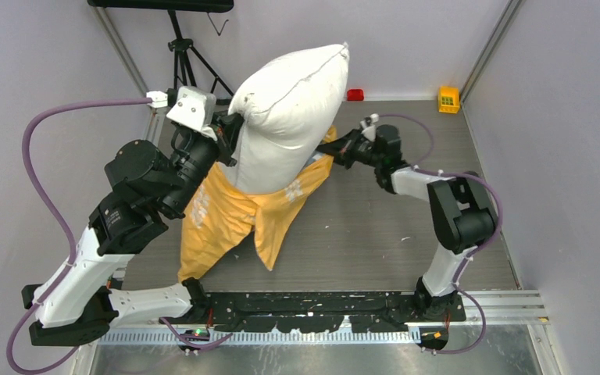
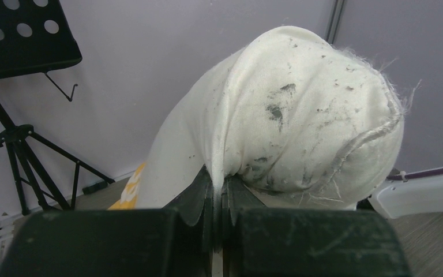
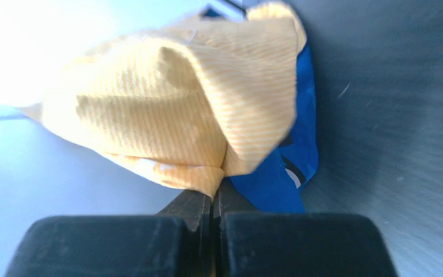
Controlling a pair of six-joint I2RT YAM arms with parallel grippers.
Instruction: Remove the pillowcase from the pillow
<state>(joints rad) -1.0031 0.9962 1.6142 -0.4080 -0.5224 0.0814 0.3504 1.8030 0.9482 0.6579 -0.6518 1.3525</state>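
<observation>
The big white pillow (image 1: 289, 117) stands lifted, its upper part bare and its lower end still inside the orange-yellow pillowcase (image 1: 234, 215), which hangs down onto the table. My left gripper (image 1: 230, 133) is shut on a pinched fold of the pillow (image 2: 277, 115) at its left side; the left gripper (image 2: 218, 184) shows white fabric squeezed between its jaws. My right gripper (image 1: 336, 150) is shut on the pillowcase's edge at the pillow's right side. In the right wrist view the right gripper (image 3: 213, 193) pinches the yellow pillowcase (image 3: 190, 115), whose blue inner part (image 3: 291, 167) shows beside it.
A small yellow block (image 1: 448, 98) and a red object (image 1: 355, 94) lie at the table's far edge. A black tripod stand (image 1: 183, 47) rises behind the left arm. Grey walls close in on both sides of the dark table (image 1: 375, 234).
</observation>
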